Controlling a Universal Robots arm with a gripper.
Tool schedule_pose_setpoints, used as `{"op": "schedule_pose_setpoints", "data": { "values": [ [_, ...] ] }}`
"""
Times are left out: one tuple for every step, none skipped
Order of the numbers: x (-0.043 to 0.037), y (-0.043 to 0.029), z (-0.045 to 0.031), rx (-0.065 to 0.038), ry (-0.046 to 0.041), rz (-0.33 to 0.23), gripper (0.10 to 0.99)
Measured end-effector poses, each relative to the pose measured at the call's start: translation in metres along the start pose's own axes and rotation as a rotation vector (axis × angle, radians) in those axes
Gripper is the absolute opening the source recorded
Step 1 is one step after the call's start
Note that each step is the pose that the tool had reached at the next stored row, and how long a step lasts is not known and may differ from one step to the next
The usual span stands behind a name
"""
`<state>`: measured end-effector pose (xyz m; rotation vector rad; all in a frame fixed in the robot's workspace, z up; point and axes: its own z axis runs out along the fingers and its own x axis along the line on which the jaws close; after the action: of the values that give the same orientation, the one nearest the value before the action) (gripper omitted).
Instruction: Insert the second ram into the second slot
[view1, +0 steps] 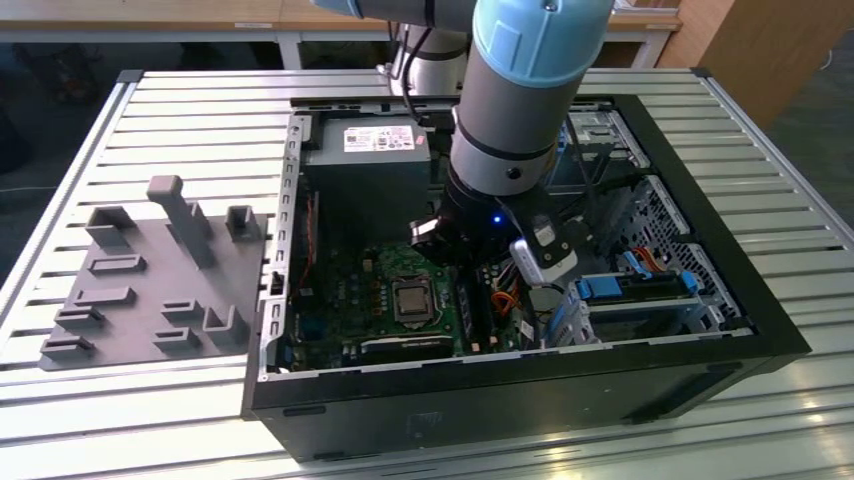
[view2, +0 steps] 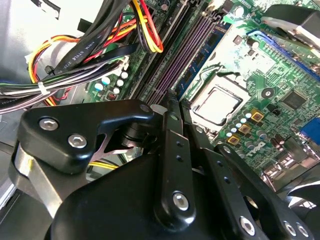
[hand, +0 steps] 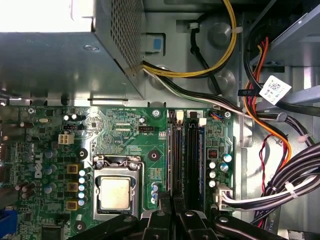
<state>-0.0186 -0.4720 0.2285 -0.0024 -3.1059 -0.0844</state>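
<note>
Green motherboard (hand: 125, 135) lies under the gripper (view2: 176, 102), whose jaws stand almost together, apparently pinching the second ram (hand: 173, 209) edge-on so that it lines up lengthwise with the memory slots (hand: 192, 155) beside the processor socket (hand: 116, 192).

The computer case (view1: 534, 390) stands on the table (view1: 200, 110) with its open side up. The fixture plate (view1: 147, 290) lies on the table just beside the case, on the exterior view's left.

Inside the case, the power supply (view1: 374, 150) sits at the far end. The motherboard (view1: 334, 300) lies on the case floor, nearer the camera. The drive bay (view1: 641, 290) is on the exterior view's right.

On the motherboard, the memory slots (hand: 186, 155) run between the CPU socket (hand: 115, 192) and the cable bundle (hand: 280, 185).

My arm (view1: 514, 120) reaches down into the case. My gripper (hand: 172, 200) hangs over the memory slots, beside the CPU socket.
</note>
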Motion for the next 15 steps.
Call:
{"op": "schedule_pose_setpoints", "data": {
  "values": [
    [0.0,0.0,0.0,0.0,0.0003,0.0,0.137],
    [0.0,-0.0001,0.0003,0.0,0.0004,0.0,0.137],
    [0.0,-0.0003,0.0005,0.0,0.0006,0.0,0.137],
    [-0.0001,-0.0005,0.0005,0.0,0.0009,0.0,0.137],
    [-0.0004,-0.0006,0.0006,0.0,0.0011,0.0,0.137],
    [-0.0009,-0.0007,0.0006,0.0,0.0014,0.0,0.137],
    [-0.0014,-0.0007,0.0007,0.0,0.0015,0.0,0.137],
    [-0.002,-0.0007,0.0008,0.0,0.0016,0.0,0.137],
    [-0.0025,-0.0008,0.0009,0.0,0.0016,0.0,0.137],
    [-0.003,-0.0007,0.001,0.0,0.0017,0.0,0.137],
    [-0.0035,-0.0008,0.0012,0.0,0.0016,0.0,0.137],
    [-0.0039,-0.0007,0.0016,0.0,0.0014,0.0,0.137],
    [-0.0041,-0.0008,0.0021,0.0,0.0014,0.0,0.137],
    [-0.0041,-0.0008,0.0026,0.0,0.0015,0.0,0.137],
    [-0.0042,-0.0008,0.0032,0.0,0.0016,0.0,0.137]
  ]
}}
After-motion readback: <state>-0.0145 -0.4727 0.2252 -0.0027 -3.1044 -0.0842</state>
